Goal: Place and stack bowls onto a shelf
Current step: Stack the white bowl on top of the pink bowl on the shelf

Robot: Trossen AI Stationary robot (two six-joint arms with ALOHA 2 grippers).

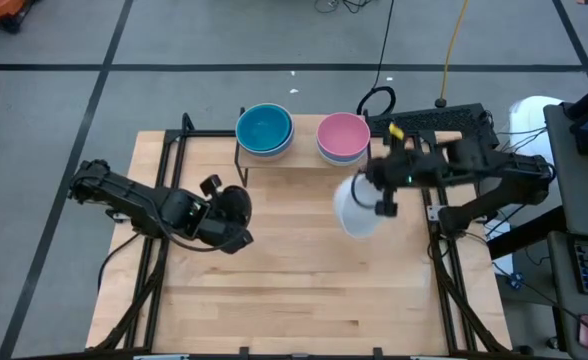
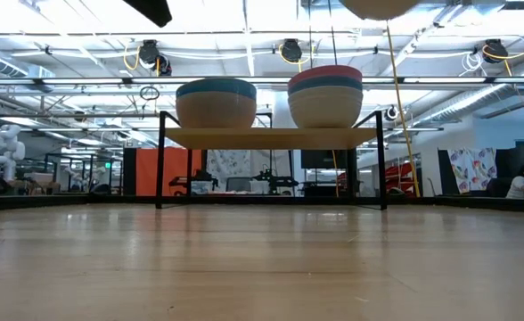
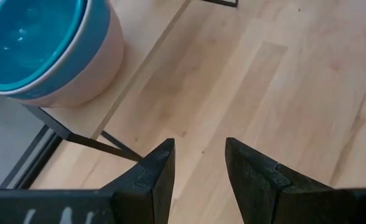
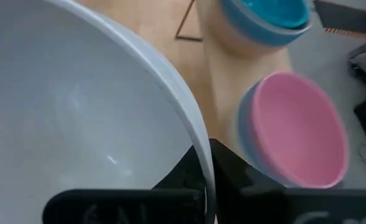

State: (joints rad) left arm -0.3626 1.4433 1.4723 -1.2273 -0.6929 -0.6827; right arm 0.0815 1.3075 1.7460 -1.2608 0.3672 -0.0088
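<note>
Holding a white bowl [image 1: 355, 205] by its rim, the right gripper [image 1: 382, 192] hangs above the table [image 1: 304, 290], just at 5 o'clock of the shelf [image 1: 304, 157]. The bowl is plain, smooth and tilted. Shelf carries two stacks: teal-topped stack [image 1: 264, 130] at its 9 o'clock end, pink-topped stack [image 1: 343, 138] at 3 o'clock. The low view shows each stack's banded sides, several bowls nested; the right wrist view alone shows one finger [image 4: 233, 180] outside the rim. Left gripper [image 1: 236, 225] waits at 7 o'clock of the shelf, jaws narrowly apart, empty.
</note>
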